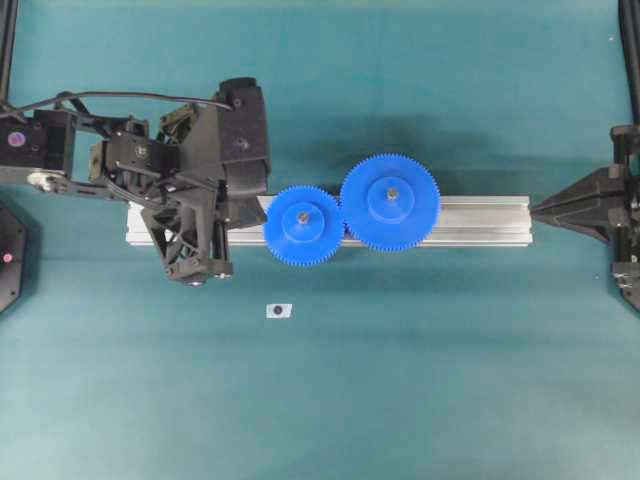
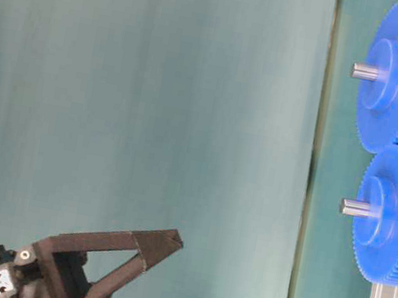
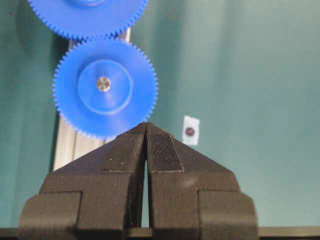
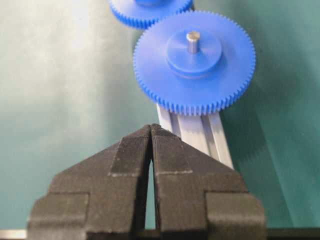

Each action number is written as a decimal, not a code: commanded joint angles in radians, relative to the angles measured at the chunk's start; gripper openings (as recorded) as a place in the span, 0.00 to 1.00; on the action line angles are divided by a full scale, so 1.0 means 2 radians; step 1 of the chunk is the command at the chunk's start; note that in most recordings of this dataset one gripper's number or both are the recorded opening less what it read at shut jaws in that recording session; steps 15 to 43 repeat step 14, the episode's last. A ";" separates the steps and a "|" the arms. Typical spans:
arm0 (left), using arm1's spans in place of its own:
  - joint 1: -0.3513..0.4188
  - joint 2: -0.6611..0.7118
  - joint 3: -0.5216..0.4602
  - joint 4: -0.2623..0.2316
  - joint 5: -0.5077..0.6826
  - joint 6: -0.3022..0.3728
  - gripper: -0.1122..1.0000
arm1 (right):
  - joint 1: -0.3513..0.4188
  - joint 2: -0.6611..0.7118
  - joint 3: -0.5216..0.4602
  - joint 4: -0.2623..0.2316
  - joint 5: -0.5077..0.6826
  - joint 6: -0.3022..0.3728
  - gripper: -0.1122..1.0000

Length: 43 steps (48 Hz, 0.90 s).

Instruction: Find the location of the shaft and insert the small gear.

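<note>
The small gear (image 1: 304,225) is bright blue and sits flat on the aluminium rail (image 1: 480,220). The shaft (image 1: 303,214) pokes up through its hub, and its teeth mesh with the larger blue gear (image 1: 390,202). In the left wrist view the small gear (image 3: 105,87) lies just past my left gripper (image 3: 146,127), with the shaft (image 3: 103,83) at its centre. That left gripper (image 1: 262,206) is shut and holds nothing, its tip at the gear's left edge. My right gripper (image 1: 535,210) is shut and empty at the rail's right end. It faces the larger gear (image 4: 195,62).
A small white tag with a dark dot (image 1: 279,310) lies on the teal table in front of the rail, also seen as the tag (image 3: 191,131) to the right of my left fingers. The left arm's body covers the rail's left end.
</note>
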 commanded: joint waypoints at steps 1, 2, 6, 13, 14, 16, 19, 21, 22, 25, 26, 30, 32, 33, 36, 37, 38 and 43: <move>0.001 -0.012 -0.005 0.001 -0.004 -0.001 0.09 | -0.001 0.000 -0.005 0.002 -0.002 0.005 0.15; 0.000 -0.012 -0.004 0.001 -0.004 -0.001 0.09 | -0.001 0.000 -0.005 0.002 -0.002 0.005 0.15; 0.001 -0.014 -0.002 0.001 -0.004 -0.001 0.09 | -0.001 -0.001 -0.005 0.002 -0.002 0.005 0.15; 0.000 -0.018 0.002 0.001 -0.004 -0.001 0.09 | -0.001 -0.002 -0.004 0.002 -0.002 0.005 0.15; 0.000 -0.018 0.002 0.001 -0.004 -0.001 0.09 | -0.001 -0.002 -0.004 0.002 -0.002 0.005 0.15; 0.000 -0.018 0.002 0.001 -0.004 -0.001 0.09 | -0.001 -0.002 -0.004 0.002 -0.002 0.005 0.15; 0.000 -0.018 0.002 0.001 -0.004 -0.001 0.09 | -0.001 -0.002 -0.004 0.002 -0.002 0.005 0.15; 0.000 -0.018 0.002 0.001 -0.004 -0.001 0.09 | -0.001 -0.002 -0.004 0.002 -0.002 0.005 0.15; 0.000 -0.018 0.002 0.001 -0.004 -0.001 0.09 | -0.001 -0.002 -0.004 0.002 -0.002 0.005 0.15; 0.000 -0.018 0.002 0.001 -0.004 -0.001 0.09 | -0.001 -0.002 -0.004 0.002 -0.002 0.005 0.15; 0.000 -0.018 0.002 0.001 -0.004 -0.001 0.09 | -0.001 -0.002 -0.004 0.002 -0.002 0.005 0.15; 0.000 -0.018 0.002 0.001 -0.004 -0.001 0.09 | -0.001 -0.002 -0.004 0.002 -0.002 0.005 0.15; 0.000 -0.018 0.002 0.001 -0.004 -0.001 0.09 | -0.001 -0.002 -0.004 0.002 -0.002 0.005 0.15; 0.000 -0.018 0.002 0.001 -0.004 -0.001 0.09 | -0.001 -0.002 -0.004 0.002 -0.002 0.005 0.15; 0.000 -0.018 0.002 0.001 -0.004 -0.001 0.09 | -0.001 -0.002 -0.004 0.002 -0.002 0.005 0.15; 0.000 -0.018 0.002 0.001 -0.004 -0.001 0.09 | -0.001 -0.002 -0.004 0.002 -0.002 0.005 0.15; 0.000 -0.018 0.002 0.001 -0.004 -0.001 0.09 | -0.001 -0.002 -0.004 0.002 -0.002 0.005 0.15; 0.000 -0.018 0.002 0.001 -0.004 -0.001 0.09 | -0.001 -0.002 -0.004 0.002 -0.002 0.005 0.15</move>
